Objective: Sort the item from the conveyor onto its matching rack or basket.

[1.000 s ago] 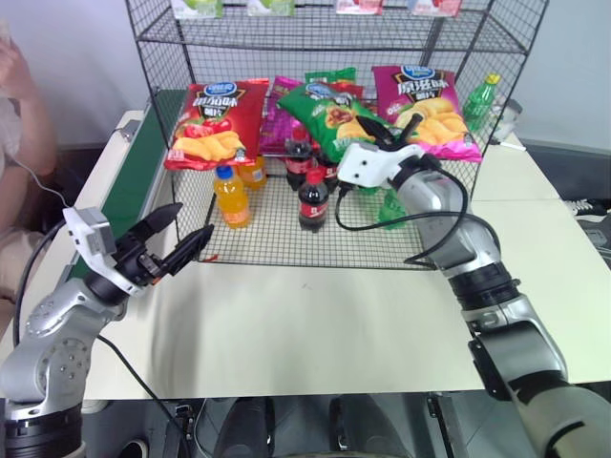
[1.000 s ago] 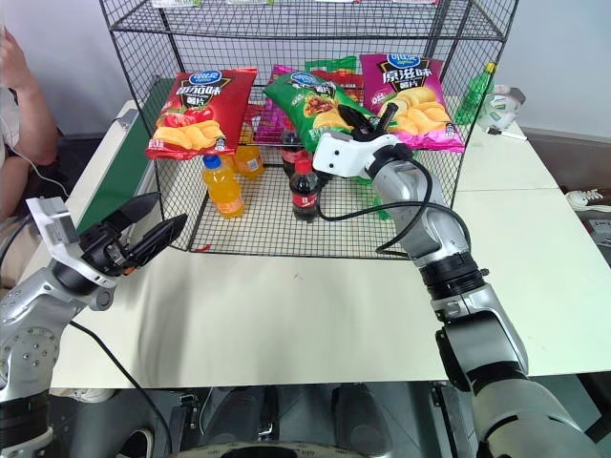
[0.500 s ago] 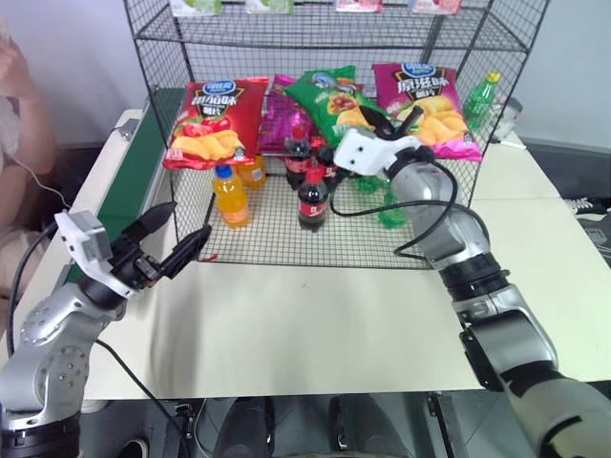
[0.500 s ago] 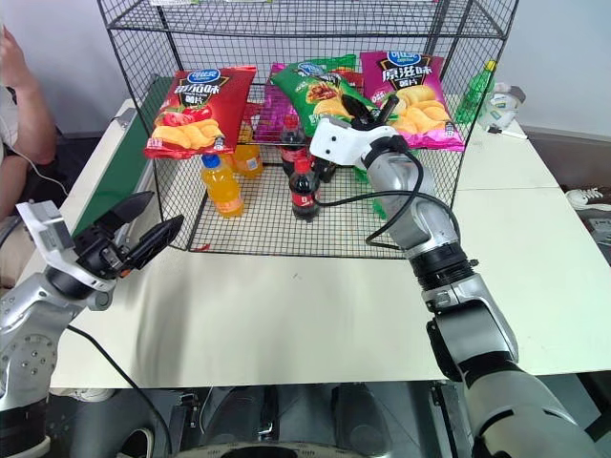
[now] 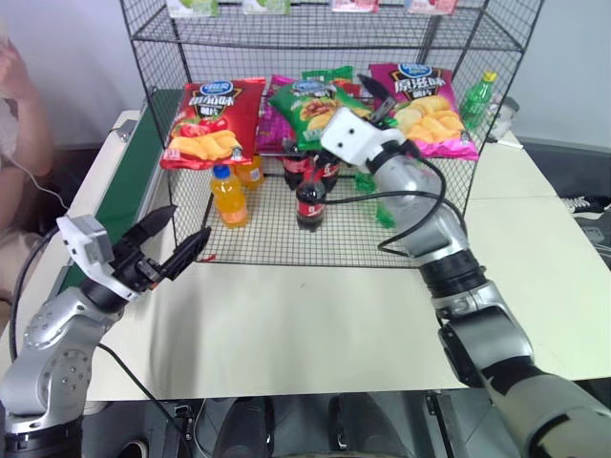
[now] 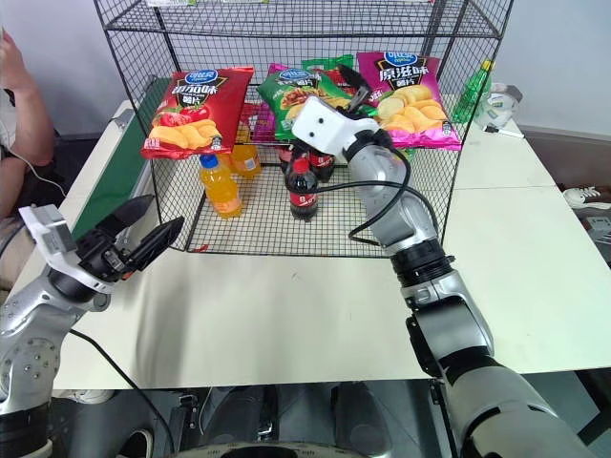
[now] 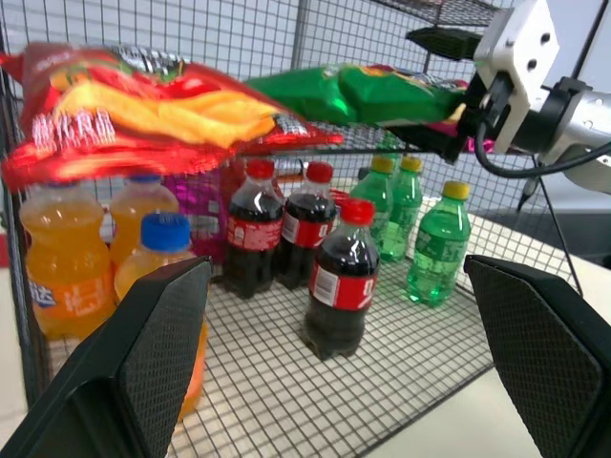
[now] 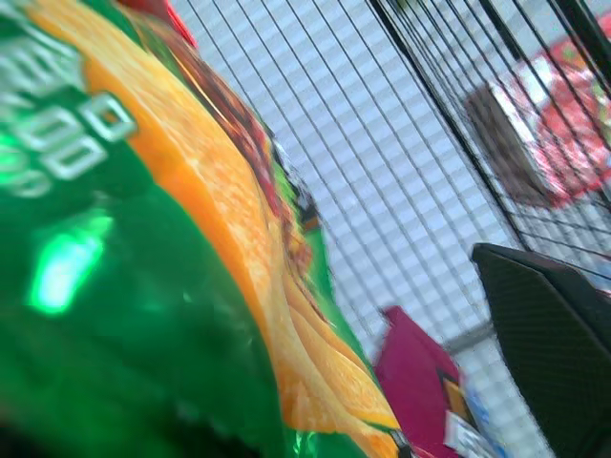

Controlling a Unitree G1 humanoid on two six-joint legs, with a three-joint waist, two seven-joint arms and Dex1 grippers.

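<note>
The green crisp bag (image 5: pixel 307 103) is large and glossy, with a blue oval logo near its top and yellow crisps pictured on the front; it lies on the middle tier of the black wire rack (image 5: pixel 158 114), between the red crisp bag (image 5: pixel 202 122) and the magenta crisp bag (image 5: pixel 422 107), tilted with its top edge towards the back of the cage; the right gripper (image 5: pixel 374 91) sits at the bag's right edge with its black fingers spread wide, one above the bag and one below, and whether they touch it I cannot tell; the left gripper (image 5: pixel 177 246) hovers over the front left of the worktop, jaws wide apart and holding nothing.

On the rack's bottom tier stand orange drink bottles (image 5: pixel 229 196) at the left, dark cola bottles (image 5: pixel 309 198) in the middle and green bottles (image 7: pixel 437 243) further right; another purple packet (image 5: pixel 269 113) lies behind the green bag; small packs (image 5: pixel 192 8) sit on the upper tier.

The worktop (image 5: pixel 315 320) is pale cream; the dark green conveyor (image 5: pixel 134 176) runs along its left side beside the rack; a person's arm (image 5: pixel 21 124) shows at the far left; a green bottle (image 5: pixel 479 98) stands outside the rack at the right, before a grey wall.
</note>
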